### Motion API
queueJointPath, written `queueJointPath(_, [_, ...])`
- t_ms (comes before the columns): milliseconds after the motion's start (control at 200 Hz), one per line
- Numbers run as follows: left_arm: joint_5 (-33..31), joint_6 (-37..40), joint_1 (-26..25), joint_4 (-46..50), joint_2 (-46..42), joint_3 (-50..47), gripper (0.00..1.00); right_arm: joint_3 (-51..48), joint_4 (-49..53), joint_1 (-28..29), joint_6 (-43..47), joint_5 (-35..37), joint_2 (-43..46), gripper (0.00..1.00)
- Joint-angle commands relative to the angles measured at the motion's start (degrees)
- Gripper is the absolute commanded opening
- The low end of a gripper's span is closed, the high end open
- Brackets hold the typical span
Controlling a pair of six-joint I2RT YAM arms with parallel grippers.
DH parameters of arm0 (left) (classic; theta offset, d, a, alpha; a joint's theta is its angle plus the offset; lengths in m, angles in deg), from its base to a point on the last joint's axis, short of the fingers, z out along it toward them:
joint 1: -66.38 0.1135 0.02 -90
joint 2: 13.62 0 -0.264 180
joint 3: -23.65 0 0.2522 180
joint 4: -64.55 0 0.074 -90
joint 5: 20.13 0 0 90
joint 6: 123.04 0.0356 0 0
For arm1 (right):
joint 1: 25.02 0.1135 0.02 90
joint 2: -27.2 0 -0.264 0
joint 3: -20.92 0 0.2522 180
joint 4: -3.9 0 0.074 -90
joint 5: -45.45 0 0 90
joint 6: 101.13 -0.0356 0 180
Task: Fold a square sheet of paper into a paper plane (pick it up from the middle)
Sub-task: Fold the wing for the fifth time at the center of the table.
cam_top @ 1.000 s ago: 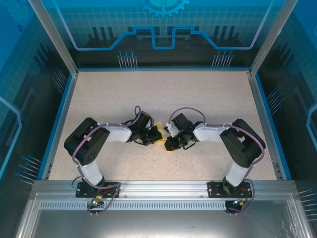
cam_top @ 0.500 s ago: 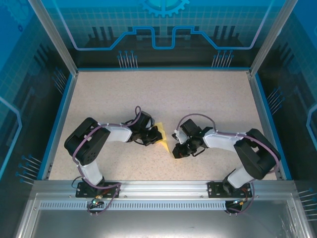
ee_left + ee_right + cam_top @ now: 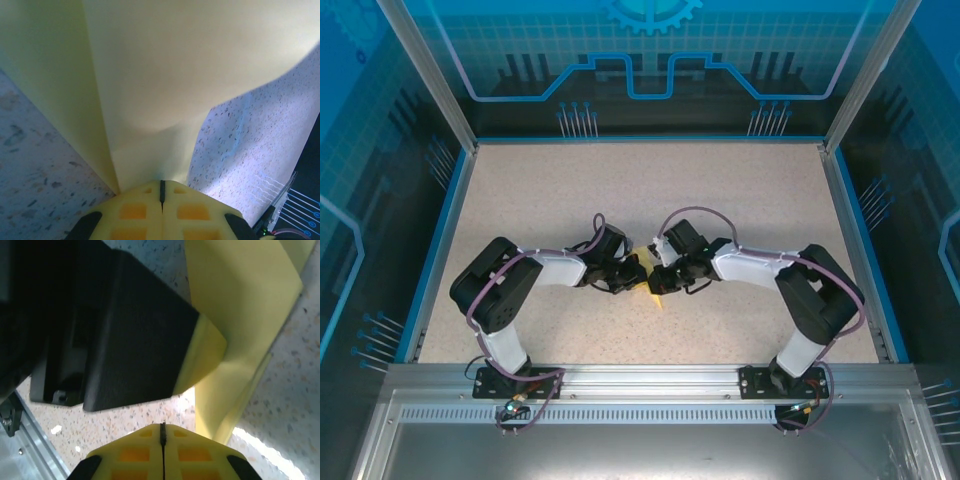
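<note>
Centre of table: paper, part-folded, pinched in clenched left gripper. The right gripper is closed just beside it; whether it holds paper is unclear. Risk: the crowded grippers shove each other, skewing the crease or tearing the paper.

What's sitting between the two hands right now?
The folded yellow sheet of paper. The top view shows it in the narrow gap between the left hand and the right hand.

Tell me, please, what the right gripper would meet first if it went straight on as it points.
Probably the black finger of the left gripper, directly ahead of the right gripper; the yellow paper lies just beside that line, depth unclear.
</note>
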Motion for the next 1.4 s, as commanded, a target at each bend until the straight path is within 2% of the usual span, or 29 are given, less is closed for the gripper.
queueJointPath(0, [-1.3,0.3,0.5,1.6,0.5,0.2,0.02,0.1,-0.7,0.9,-0.9,1.4,-1.9,0.05])
queueJointPath(345, [-1.3,0.2,0.4,1.7,-1.8,1.2,0.03,-4.4,-0.5,0.3,-0.2,4.3,-3.8,0.04])
queueJointPath(685, [2.3,1.3,0.0,-1.9,-4.5,-1.1,0.04,-4.9,-0.4,-0.5,-0.3,4.2,-4.1,0.03])
queueJointPath(1060, [2.5,1.7,-1.2,-2.7,-1.0,-3.3,0.00,-4.7,0.1,-0.7,-0.7,3.9,-4.6,0.03])
queueJointPath(1210, [1.7,3.6,-1.2,-1.2,0.6,-2.3,0.00,-4.4,1.3,-0.7,-0.3,5.0,-5.7,0.03])
queueJointPath(1395, [-3.2,7.5,-0.8,4.8,1.0,0.4,0.00,-4.2,5.3,-0.6,0.5,8.2,-7.0,0.03])
